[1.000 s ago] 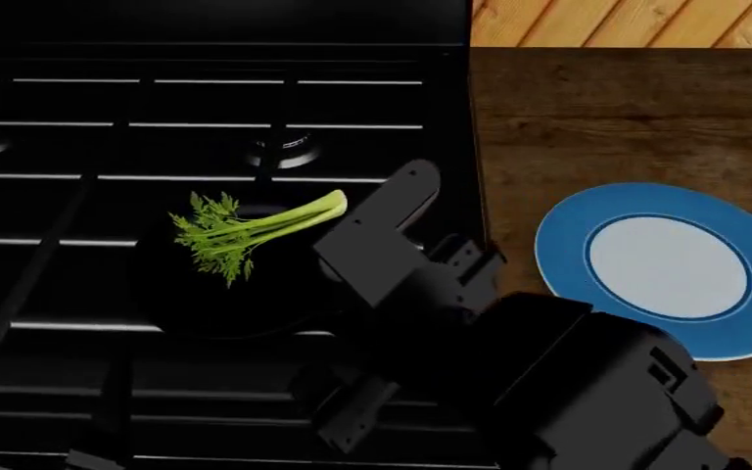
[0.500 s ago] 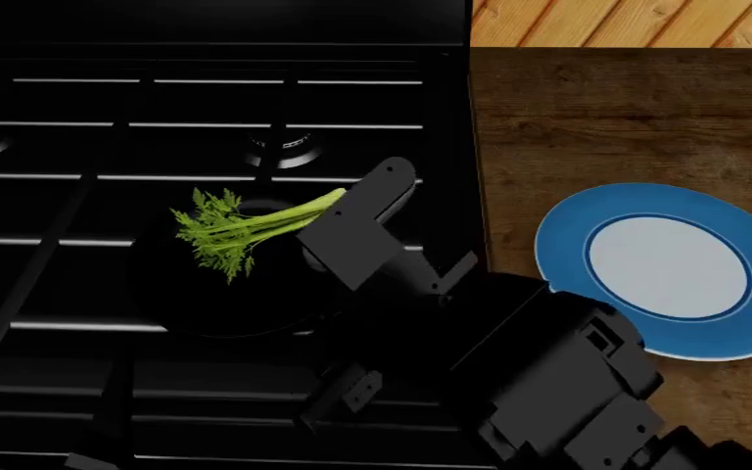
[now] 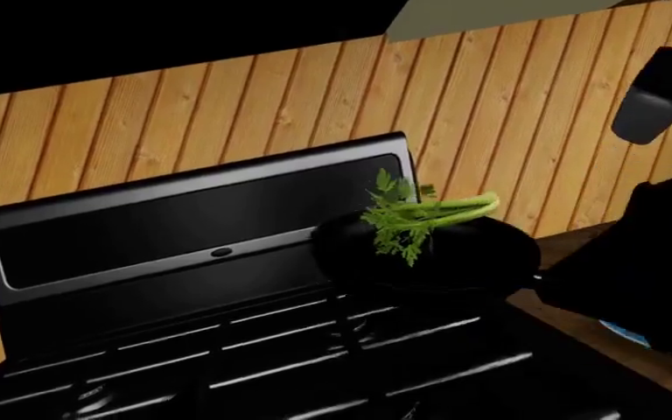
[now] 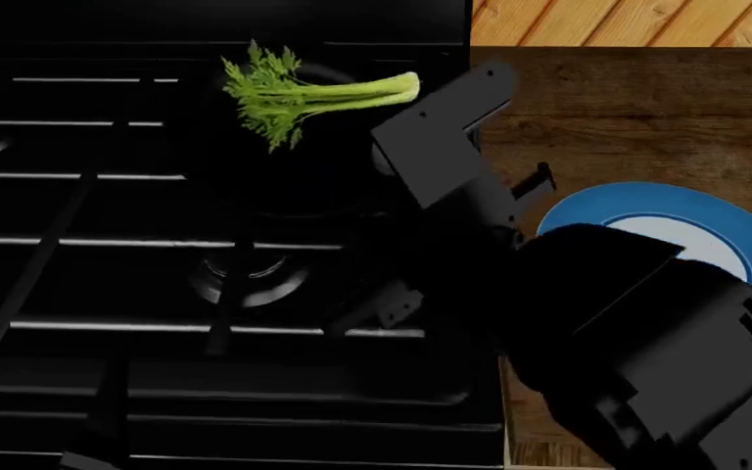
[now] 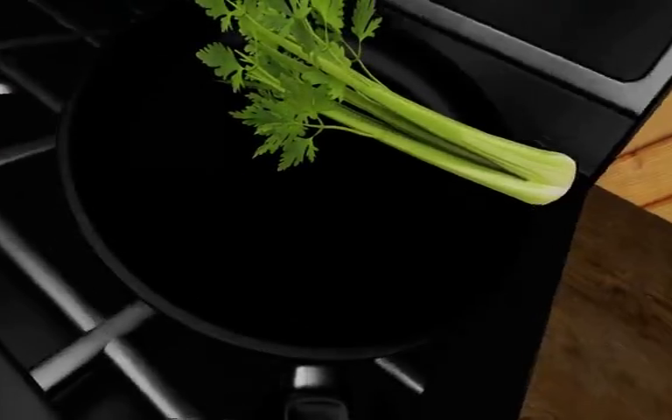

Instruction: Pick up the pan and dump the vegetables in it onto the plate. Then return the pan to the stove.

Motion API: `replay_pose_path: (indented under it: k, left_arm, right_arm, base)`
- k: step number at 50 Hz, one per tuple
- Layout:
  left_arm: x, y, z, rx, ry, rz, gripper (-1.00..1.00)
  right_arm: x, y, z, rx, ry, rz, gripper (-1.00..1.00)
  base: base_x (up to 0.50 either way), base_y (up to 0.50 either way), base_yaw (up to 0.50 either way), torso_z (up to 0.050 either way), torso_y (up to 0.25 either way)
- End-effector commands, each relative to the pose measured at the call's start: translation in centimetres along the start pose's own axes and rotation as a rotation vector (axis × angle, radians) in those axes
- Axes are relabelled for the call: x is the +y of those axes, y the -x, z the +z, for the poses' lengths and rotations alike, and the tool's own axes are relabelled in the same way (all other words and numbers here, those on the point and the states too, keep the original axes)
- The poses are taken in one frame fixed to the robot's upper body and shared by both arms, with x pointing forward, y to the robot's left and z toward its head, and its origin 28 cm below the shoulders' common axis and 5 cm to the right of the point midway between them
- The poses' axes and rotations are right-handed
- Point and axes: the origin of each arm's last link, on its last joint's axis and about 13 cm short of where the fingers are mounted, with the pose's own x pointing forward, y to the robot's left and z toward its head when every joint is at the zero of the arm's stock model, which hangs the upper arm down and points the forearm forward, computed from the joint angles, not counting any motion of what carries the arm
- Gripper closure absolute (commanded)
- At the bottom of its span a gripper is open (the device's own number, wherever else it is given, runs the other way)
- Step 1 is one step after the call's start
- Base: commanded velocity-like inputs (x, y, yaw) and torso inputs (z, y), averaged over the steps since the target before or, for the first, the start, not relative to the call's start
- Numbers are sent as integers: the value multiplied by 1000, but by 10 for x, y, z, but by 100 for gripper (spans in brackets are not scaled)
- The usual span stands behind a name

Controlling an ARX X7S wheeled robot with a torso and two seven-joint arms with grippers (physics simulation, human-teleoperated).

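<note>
above the long thin grates of the large black gas range (image 4: 115,294), the small round matte black frying pan (image 3: 430,254) hangs in the air, carried at its near side by the right gripper (image 4: 448,162). its jaws are lost in black against the black handle, so i cannot tell how they stand, though the pan clearly rides clear of the grates. the pale green celery stalk with darker leafy tips (image 4: 310,95) lies across the pan's floor, cut end toward the gripper and the counter side, leaves toward the left side of the range.

the left wrist view gives the side-on look: the pan floats level in front of the range's raised back panel (image 3: 185,223), with open space between its base and the grates, and the celery (image 3: 423,217) rests just above its rim line. the right wrist view looks straight down into the pan (image 5: 277,227) and shows the celery (image 5: 406,122) touching the floor near one edge, grates and a burner underneath. the head view shows the round plate with a wide blue rim and white centre (image 4: 637,211), on the brown wooden counter (image 4: 625,108) beside the range, partly hidden by the right arm. the left gripper shows in none of the views.
</note>
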Motion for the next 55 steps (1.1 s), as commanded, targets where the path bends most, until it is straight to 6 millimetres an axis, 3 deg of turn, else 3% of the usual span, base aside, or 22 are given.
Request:
replay_pose_path:
  k: [1,15,24,33,40,43,55]
  left_arm:
    - [-2,1,-2,-3,27,-28,-100]
    - [-4,3,-3,5,22,-33,-100]
    - [-5,5,1,3,11,-49,-100]
    - [-8,2,3,0,10,-64,-100]
    - [-9,2,5,-4,5,-69,-100]
    - [-13,6,15,-33,10,-102,-100]
    - [-13,8,20,-51,-8,-97,-100]
  right_arm:
    - [-28,23,22,-177,-88,-135,100]
    - [-53,25,5,-220,-318,-183,100]
    - [-47,22,7,-301,-413,-117,100]
    - [-43,7,-1,-388,-519,-19,100]
    - [-46,-2,-16,-442,-618,18,100]
    - [-43,-10,-26,-449,-647,35,100]
    - [-48,4,-54,-489,-752,-30,100]
  base:
    - [0,0,0,0,0]
    - [0,0,0,0,1]
    - [0,0,0,0,2]
    - [0,0,0,0,1]
    - [0,0,0,2,2]
    - [0,0,0,0,3]
    - [0,0,0,0,2]
